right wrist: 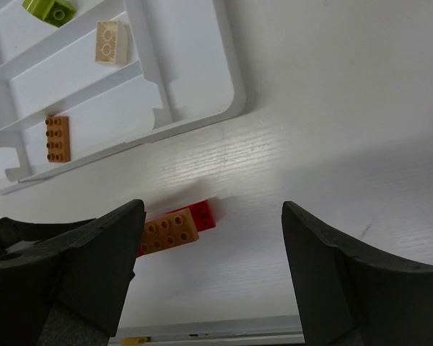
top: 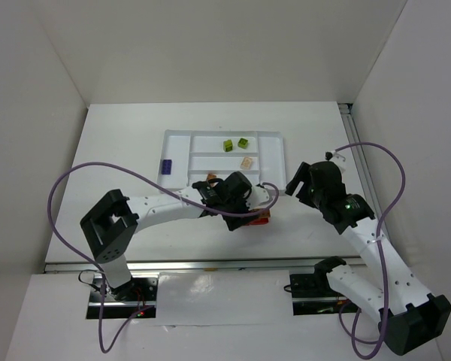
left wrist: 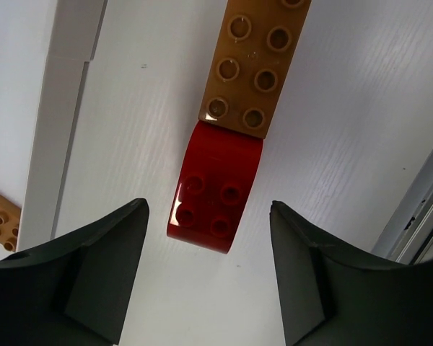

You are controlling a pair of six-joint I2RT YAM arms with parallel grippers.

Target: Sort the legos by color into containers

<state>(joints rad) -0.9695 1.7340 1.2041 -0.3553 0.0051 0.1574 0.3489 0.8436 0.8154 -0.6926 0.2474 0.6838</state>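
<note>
**Brick Sorting, Two Arms: Left Gripper over a Joined Red and Orange Pair**

Nearest the tabletop's near edge, right of its middle: glossy red studded plastic brick [left wrist: 213,191] and tan-orange studded plastic brick [left wrist: 256,65], the orange stacked on the red. Red one flat on the bare white tabletop [left wrist: 346,108], both studs up, short of the tray's near rim and close to its near right corner.

Directly above the pair: left gripper [left wrist: 208,216], dark fingers [left wrist: 101,274] spread wide, one on either side of the red brick. A gap on both sides, nothing pinched. Contact between fingertips and tabletop not discernible.

Further right, toward the tabletop's right edge: right gripper [right wrist: 213,223], its fingers [right wrist: 361,274] likewise spread wide. Only tabletop between them, apart from every brick.

Beyond, about mid-tabletop: white rectangular plastic tray [top: 224,132] with raised rims and divided compartments.
- Nearest long compartment: one orange studded brick [right wrist: 57,137], lying crosswise.
- Next compartment back: one pale cream studded brick [right wrist: 108,42].
- Farthest long compartment: lime green studded brick [top: 228,146] and, just to its right and slightly apart, second lime green brick [top: 243,142].
- Separate compartment at the tray's left end: one dark purple brick [top: 166,166].
</note>
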